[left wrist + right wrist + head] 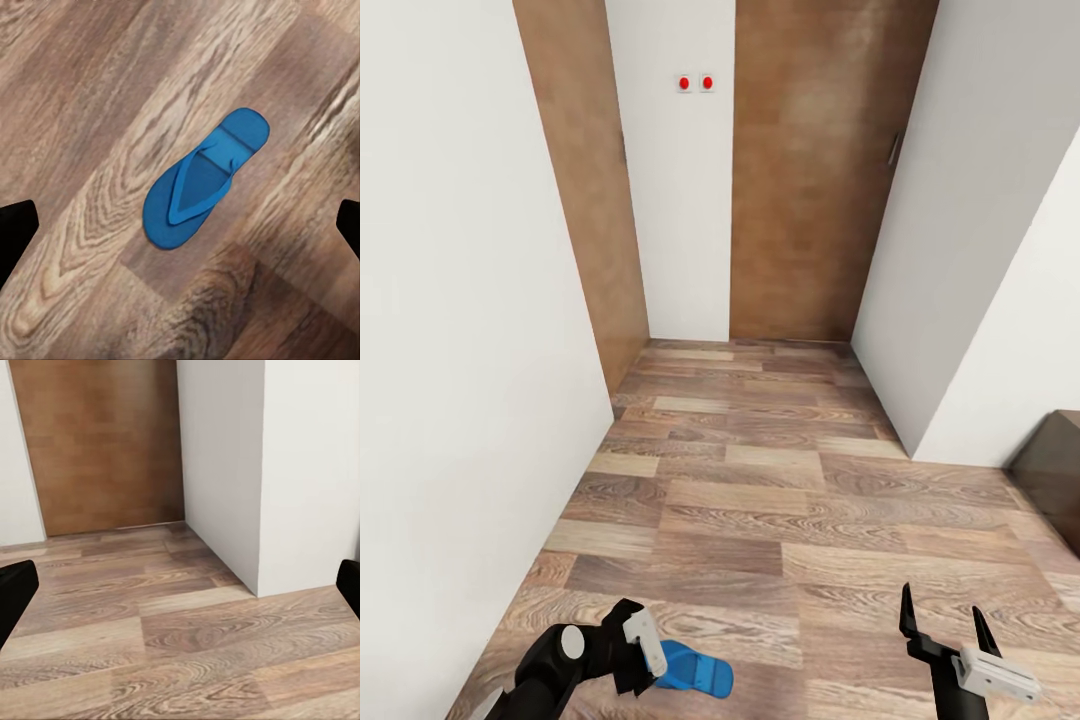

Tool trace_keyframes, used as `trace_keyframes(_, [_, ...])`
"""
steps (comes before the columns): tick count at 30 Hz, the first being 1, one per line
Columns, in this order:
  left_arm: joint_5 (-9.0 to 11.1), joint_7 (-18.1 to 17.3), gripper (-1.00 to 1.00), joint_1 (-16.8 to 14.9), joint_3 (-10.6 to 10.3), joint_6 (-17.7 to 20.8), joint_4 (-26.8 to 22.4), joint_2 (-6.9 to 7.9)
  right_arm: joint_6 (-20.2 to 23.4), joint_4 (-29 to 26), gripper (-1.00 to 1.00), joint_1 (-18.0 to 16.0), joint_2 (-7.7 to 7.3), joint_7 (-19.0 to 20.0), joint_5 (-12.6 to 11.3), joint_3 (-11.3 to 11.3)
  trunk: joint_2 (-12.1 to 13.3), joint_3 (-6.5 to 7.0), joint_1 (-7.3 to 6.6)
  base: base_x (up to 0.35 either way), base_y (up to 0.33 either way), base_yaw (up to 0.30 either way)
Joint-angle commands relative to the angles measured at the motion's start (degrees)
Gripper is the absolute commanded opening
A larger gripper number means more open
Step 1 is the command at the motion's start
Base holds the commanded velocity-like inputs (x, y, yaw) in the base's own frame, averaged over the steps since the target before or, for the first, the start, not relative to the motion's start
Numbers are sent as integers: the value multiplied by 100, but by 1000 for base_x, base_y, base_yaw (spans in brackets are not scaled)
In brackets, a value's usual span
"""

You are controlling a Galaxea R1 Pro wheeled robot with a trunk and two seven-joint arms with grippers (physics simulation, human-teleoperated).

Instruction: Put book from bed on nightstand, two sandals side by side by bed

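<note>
In the head view, a blue sandal [695, 668] lies flat on the wood-plank floor [760, 500], and everything else is placed from it. The left gripper [645, 650] hangs directly over the sandal's left end, covering part of it, and from this angle I cannot tell how far its jaws stand apart. Well off to the sandal's right, the right gripper [945, 625] points forward above bare planks with its two dark fingers spread wide and nothing between them. Far beyond the sandal, two brown wooden doors [810, 170] flank a narrow strip of white wall carrying two red-dotted switches [695, 83]. A white wall [450, 350] rises close on the sandal's left, and to its far right a corner of dark wooden furniture [1055, 480] shows at the picture's edge. In the left wrist view, the whole sandal [202, 180] shows from above, strap side up, lying at a slant across the planks [90, 112]; the two dark fingertips [15, 232] stand at opposite edges of the picture, wide apart and well clear of the sandal on both sides. In the right wrist view, the fingertips [15, 592] are likewise wide apart and empty, aimed over the floor [187, 660] toward a brown door [105, 442] and a white wall corner [262, 472].
</note>
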Motion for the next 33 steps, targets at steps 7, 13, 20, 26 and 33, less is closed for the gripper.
trace_keyframes(7, [-1184,-56,100,-9,-363,69,-29,-9,-13,0,100,-2,-9,-32,3,6,-2,-5,-1,12,3,0])
trace_keyframes(13, [-2199,-891,100,-40,-412,25,-31,-155,-13,0,100,-2,-36,-35,3,-1,-2,-5,-1,0,0,0])
trace_keyframes(20, [-2210,-1667,100,-480,-404,52,-38,-229,-13,0,100,-2,-38,-35,3,-3,-2,-5,-1,0,0,0])
trace_keyframes(26, [-2000,-2055,100,-822,-162,29,-3,-236,-13,0,100,-2,-23,-35,3,0,-2,-5,-1,0,0,0])
trace_keyframes(33, [-1523,-2036,100,-1399,292,-151,1033,-216,-13,0,100,-2,-16,-35,3,0,-2,-5,-1,0,0,0])
